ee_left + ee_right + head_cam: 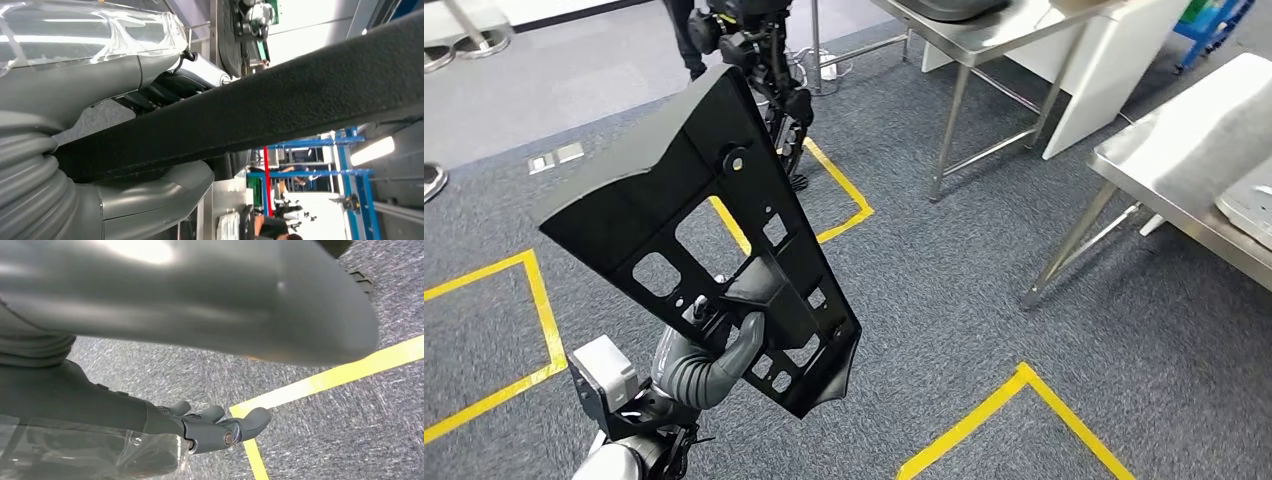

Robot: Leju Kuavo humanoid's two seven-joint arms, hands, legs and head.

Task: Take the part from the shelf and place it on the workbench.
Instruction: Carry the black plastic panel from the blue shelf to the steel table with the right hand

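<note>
A large flat black plastic part (pixel 714 230) with several cut-outs is held up in front of me, tilted, above the carpet. My left hand (pixel 729 335) grips it near its lower end, thumb over the face. In the left wrist view the part's black edge (pixel 280 105) crosses the picture, clamped between the thumb (pixel 150 200) and the fingers (pixel 170 82). My right hand (pixel 215 427) hangs over the carpet with fingers lightly curled and nothing in them. A steel workbench (pixel 1184 160) stands at the right.
A second steel table (pixel 984 50) stands ahead with white panels beside it. Another robot's dark legs (pixel 769 60) stand behind the part. Yellow tape lines (pixel 1014 395) mark squares on the grey carpet. Blue shelving (pixel 350 170) appears in the left wrist view.
</note>
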